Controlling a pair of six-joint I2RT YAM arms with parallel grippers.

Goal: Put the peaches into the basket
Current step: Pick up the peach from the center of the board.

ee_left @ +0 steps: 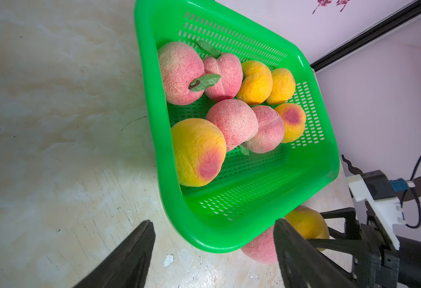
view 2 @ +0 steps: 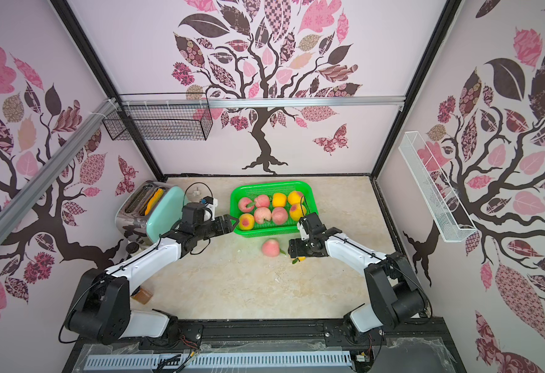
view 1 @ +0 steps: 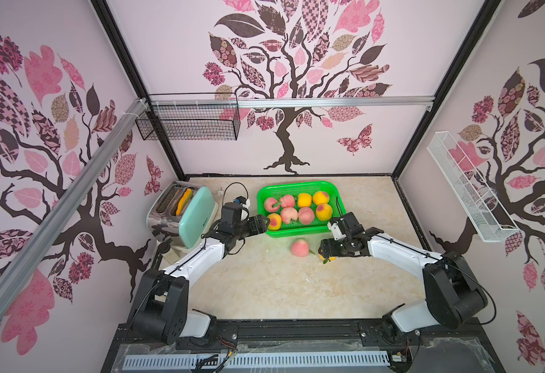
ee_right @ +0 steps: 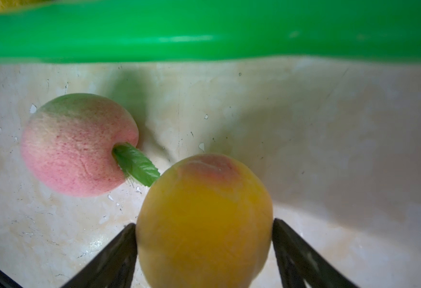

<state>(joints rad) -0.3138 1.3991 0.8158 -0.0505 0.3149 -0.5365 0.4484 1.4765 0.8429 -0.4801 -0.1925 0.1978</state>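
The left claw (view 1: 263,222) hangs at the left near corner of the basket (view 1: 300,233), its jaws spread and nothing between them. The basket stands toward the far edge of the worktop (view 1: 264,284), about midway along it.

Eight peaches (view 1: 289,214) lie in the basket in two rows, pink ones to the left and yellow ones mostly to the right, with a yellow, red-blushed one at the near left corner next to the left claw. That makes most of the job done, by my count.

Two peaches are outside the basket:
- **Pink peach:** The pink peach (view 1: 299,247) lies free on the worktop just in front of the basket's near wall, untouched, and its leaf points toward the yellow peach.
- **Yellow peach:** The yellow peach (ee_right: 204,189) is just to the right of the pink one. The right claw (ee_right: 204,222) is open around it, with a finger to each side. I cannot tell whether it has left the worktop.

What remains is to carry the yellow peach over the near wall into the basket, then pick up the pink one and do the same. There is free space along the basket's near side.
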